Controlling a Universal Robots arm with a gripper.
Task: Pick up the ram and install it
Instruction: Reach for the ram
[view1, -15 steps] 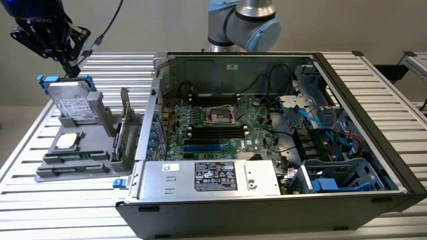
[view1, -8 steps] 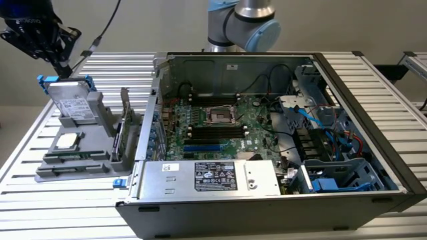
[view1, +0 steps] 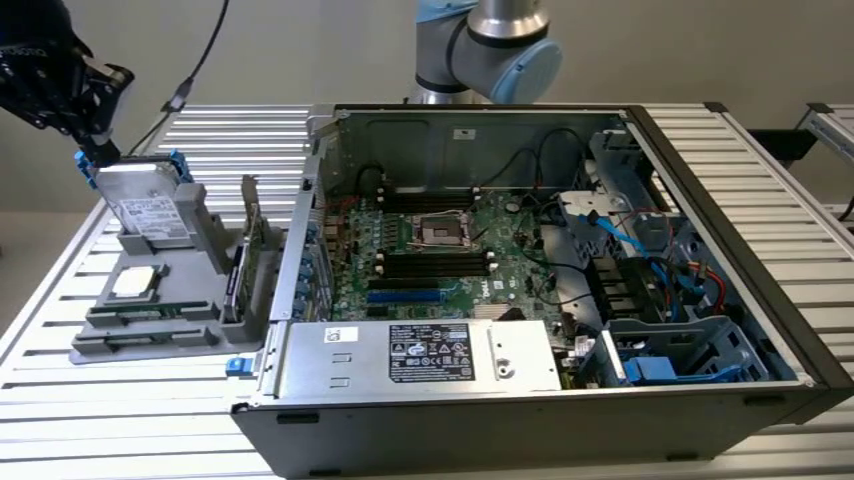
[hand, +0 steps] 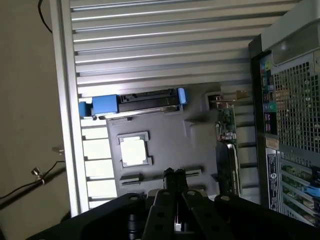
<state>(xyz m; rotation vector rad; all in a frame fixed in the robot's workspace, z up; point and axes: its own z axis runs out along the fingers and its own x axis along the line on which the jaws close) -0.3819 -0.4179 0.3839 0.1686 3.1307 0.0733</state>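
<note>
Ram (view1: 144, 314), narrow green strip in grey holder (view1: 187, 292) slot, jaws pressed together above holder

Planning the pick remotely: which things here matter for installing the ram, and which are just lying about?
For the job: ram in the grey holder; gripper; motherboard's black slots.
Lying about: hard drive; processor chip; expansion card; power supply.
</note>
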